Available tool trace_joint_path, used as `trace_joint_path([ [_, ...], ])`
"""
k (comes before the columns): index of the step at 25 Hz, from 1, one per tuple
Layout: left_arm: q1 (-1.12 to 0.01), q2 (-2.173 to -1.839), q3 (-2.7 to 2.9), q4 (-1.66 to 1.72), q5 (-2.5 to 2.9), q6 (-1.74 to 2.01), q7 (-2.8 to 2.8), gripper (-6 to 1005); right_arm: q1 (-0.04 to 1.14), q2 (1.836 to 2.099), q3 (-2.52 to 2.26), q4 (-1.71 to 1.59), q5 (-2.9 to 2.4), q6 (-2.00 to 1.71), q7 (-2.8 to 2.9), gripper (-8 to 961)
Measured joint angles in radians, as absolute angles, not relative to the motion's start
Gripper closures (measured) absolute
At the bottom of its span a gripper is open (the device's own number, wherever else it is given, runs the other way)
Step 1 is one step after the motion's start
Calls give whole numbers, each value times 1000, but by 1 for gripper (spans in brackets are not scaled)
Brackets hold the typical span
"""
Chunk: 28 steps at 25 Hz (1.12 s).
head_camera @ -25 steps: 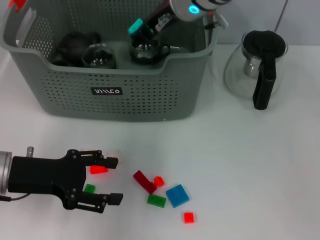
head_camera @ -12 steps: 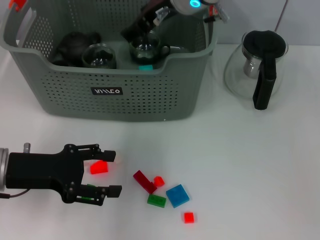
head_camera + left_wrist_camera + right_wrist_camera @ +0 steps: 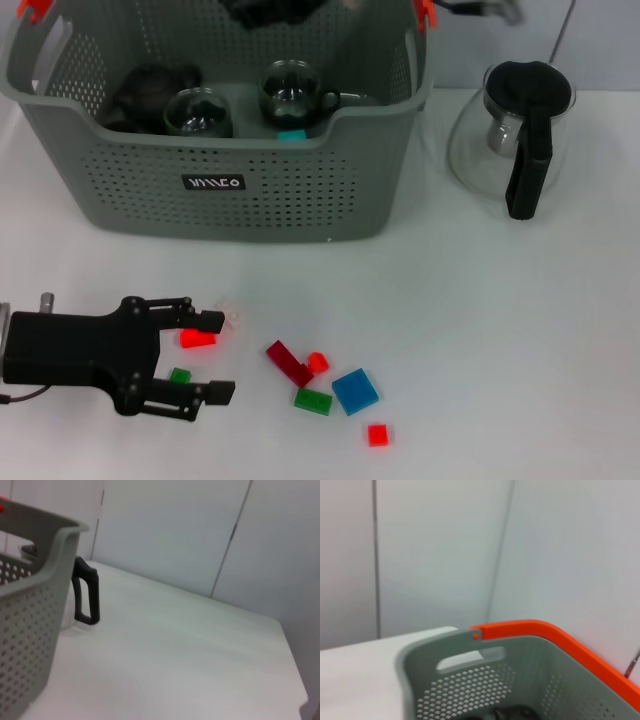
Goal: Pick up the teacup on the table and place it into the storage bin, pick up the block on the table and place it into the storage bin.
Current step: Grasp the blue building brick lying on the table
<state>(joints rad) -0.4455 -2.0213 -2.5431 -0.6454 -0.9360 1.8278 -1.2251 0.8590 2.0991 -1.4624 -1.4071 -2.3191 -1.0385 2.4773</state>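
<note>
- White tabletop [image 3: 500, 330] carrying everything; grey-green storage bin [image 3: 240, 190] at the far side, well apart from the blocks.
- Inside the bin: 2 glass teacups, one teacup [image 3: 292, 95] toward the middle, another [image 3: 196, 112] to its left, plus a small teal block [image 3: 291, 134] at the front wall.
- Glass pot [image 3: 515, 135] with black handle standing right of the bin, outside it.
- Left claw [image 3: 213, 355] low over the tabletop, near side, fingers spread wide, holding nothing.
- Right claw barely visible at the far edge above the bin; cannot tell its state.
- Red block [image 3: 198, 338] lying between the left claw's fingers, just inside the upper one, long axis roughly along the fingers; left arm clearly nearer.
- Small green block [image 3: 179, 376] by the lower finger; remaining blocks scattered to the right.
</note>
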Motion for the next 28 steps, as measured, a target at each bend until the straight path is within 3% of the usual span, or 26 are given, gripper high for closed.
trace_joint_path([
  [4, -434, -2011, -2550, -642, -931, 1838, -1229, 139, 763, 2095, -1399, -1530, -2203, -1200, 2429, 163],
  [10, -409, -2005, -2616, -644, -934, 1846, -1229, 136, 713, 2094, -1242, -1541, -2072, -1557, 2252, 168],
  [20, -387, -1998, -2704, -645, -934, 1877, -1229, 132, 768, 2064, -1139, -1375, -2123, -1879, 2229, 161],
  [28, -382, -2002, -2699, -645, -928, 1868, -1222, 132, 819, 2098, -1323, -1335, -2342, -1808, 2195, 178],
])
